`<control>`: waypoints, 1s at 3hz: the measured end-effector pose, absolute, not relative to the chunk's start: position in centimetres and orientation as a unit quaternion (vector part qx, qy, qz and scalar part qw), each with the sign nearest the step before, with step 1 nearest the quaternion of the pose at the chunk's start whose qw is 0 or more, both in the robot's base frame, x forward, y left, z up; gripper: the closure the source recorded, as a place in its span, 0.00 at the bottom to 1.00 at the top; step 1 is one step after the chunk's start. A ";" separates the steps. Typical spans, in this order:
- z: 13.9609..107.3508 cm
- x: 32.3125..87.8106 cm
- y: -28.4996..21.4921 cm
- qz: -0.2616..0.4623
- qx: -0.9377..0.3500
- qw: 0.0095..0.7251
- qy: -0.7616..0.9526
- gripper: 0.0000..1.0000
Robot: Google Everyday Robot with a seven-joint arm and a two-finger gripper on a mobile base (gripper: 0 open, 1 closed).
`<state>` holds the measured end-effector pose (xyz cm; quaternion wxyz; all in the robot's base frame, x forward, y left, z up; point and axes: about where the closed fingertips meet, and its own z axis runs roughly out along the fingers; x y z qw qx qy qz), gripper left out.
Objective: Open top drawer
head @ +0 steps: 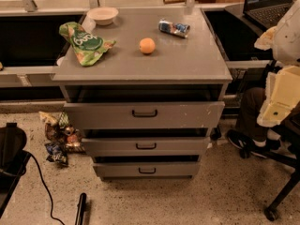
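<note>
At the far left a black bag-like thing (pixel 10 146) sits on the speckled floor, a thin black cable (pixel 40 186) trailing from it toward the bottom edge; beside it, against the cabinet's lower left corner, lies a heap of snack wrappers (pixel 60 137). The gripper (pixel 81 209) shows as a pale cream hand at the right edge, above the height of the cabinet top, beside its upper right corner and well apart from any handle; whether it is apart or together I cannot tell. On the grey cabinet top (pixel 178 60) lie a green snack bag (pixel 86 42), a pale bowl (pixel 102 15) behind it, an orange (pixel 147 45) near the middle and a can (pixel 174 27) on its side toward the back right. The top drawer (pixel 187 115) sits just under that top, its wide front a little forward with a dark gap above; its black handle (pixel 144 113) is at the centre, untouched. Two narrower drawers (pixel 178 146) stand below it. At the right a person (pixel 281 78) sits on a chair (pixel 286 172); a laptop (pixel 269 3) rests at the upper right.
</note>
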<state>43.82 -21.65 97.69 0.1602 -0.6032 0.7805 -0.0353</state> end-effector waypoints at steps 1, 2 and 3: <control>97.7 43.8 -21.6 -0.035 -0.603 0.160 0.780 0.00; 94.9 44.4 -20.5 -0.019 -0.616 0.174 0.768 0.00; 91.2 45.4 -19.0 0.022 -0.614 0.206 0.762 0.00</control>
